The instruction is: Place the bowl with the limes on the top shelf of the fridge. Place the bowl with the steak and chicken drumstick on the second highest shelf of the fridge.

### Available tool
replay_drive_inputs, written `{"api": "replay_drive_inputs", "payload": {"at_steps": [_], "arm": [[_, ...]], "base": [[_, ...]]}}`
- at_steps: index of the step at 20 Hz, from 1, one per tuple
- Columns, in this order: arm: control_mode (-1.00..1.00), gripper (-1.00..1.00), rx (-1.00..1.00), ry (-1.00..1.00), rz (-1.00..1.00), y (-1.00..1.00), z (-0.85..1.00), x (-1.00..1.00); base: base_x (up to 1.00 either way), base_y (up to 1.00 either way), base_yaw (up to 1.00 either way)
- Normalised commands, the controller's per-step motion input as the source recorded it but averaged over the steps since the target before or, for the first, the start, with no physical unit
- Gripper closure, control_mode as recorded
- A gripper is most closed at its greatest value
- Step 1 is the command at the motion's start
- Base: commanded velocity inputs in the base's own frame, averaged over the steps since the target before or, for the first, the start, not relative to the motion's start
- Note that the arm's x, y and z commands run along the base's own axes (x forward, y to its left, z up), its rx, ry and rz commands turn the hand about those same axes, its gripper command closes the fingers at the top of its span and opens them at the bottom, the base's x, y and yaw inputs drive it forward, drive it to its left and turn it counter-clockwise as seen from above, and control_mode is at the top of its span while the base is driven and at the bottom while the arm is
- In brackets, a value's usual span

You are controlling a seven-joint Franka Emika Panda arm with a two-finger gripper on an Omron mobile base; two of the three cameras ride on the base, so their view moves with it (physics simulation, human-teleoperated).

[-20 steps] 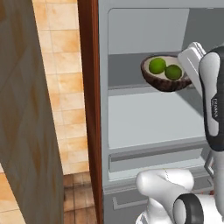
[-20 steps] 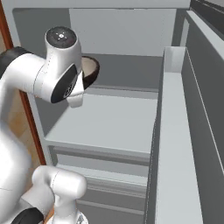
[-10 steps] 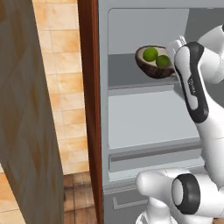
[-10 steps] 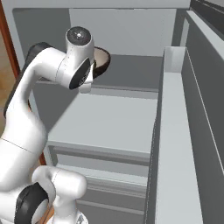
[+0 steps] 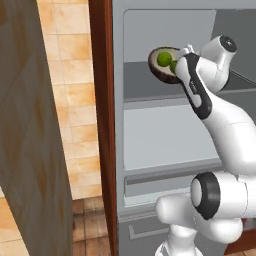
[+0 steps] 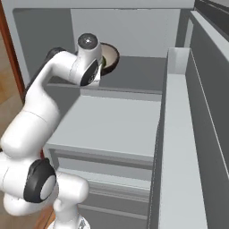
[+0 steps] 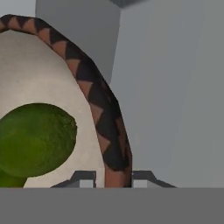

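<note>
The bowl with the limes (image 5: 161, 64), dark brown outside and pale inside, hangs tilted just over the top shelf of the fridge (image 5: 145, 84). My gripper (image 5: 180, 60) is shut on its right rim. In the hand view the patterned rim of the bowl (image 7: 98, 109) runs down between my fingertips (image 7: 83, 178), with one green lime (image 7: 37, 138) and part of a second lying inside. From the right base view the bowl (image 6: 111, 58) peeks out behind my hand, above the dark shelf (image 6: 143, 74). I cannot tell whether the bowl touches the shelf. The bowl with the steak and chicken drumstick is out of view.
A paler shelf (image 5: 165, 135) lies below the top one, with drawers (image 5: 160, 182) under it. The fridge door with its bins (image 6: 179, 116) stands open on the right. A brown wooden cabinet side (image 5: 100, 110) and a wooden panel (image 5: 30, 130) flank the left.
The arm has carried the bowl upward and deeper into the fridge, from over the shelf's front toward its back left. My gripper has stayed shut on the rim.
</note>
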Motion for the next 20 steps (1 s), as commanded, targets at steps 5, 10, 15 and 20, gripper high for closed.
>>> {"api": "replay_drive_inputs", "payload": {"at_steps": [5, 10, 15, 20], "arm": [[-1.0, -1.0, 0.0, 0.0, -0.05, 0.0, -0.05, 0.58], [-1.0, -1.0, 0.0, -0.19, -0.01, 0.0, 0.51, -0.46], [-1.0, -1.0, 0.0, -0.36, 0.0, 0.0, 0.7, -1.0], [-1.0, -1.0, -0.01, -0.13, 0.0, 0.0, 0.22, -1.0]], "base": [[0.0, 0.0, 0.0], [0.0, 0.0, 0.0], [0.0, 0.0, 0.0], [0.0, 0.0, 0.0]]}}
